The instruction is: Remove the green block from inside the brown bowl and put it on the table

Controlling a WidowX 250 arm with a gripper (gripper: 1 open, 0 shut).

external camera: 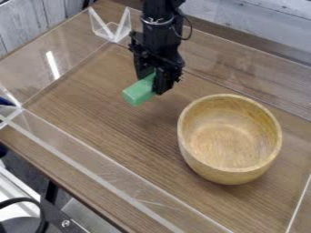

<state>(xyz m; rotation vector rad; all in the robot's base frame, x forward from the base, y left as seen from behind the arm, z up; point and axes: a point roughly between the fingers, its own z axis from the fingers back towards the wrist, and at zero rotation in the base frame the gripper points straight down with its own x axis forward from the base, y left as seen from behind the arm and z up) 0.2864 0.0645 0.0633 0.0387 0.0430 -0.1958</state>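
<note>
The green block (pixel 138 92) hangs tilted just above the table (pixel 109 127), left of the brown bowl (pixel 230 137). My black gripper (pixel 153 85) points straight down and is shut on the green block, gripping its right end. The light-brown bowl sits empty at the right, its inside fully visible. The block is well clear of the bowl's rim.
Low clear acrylic walls (pixel 49 68) edge the tabletop on the left, back and front. A clear angled acrylic piece (pixel 112 25) stands at the back left, just behind the arm.
</note>
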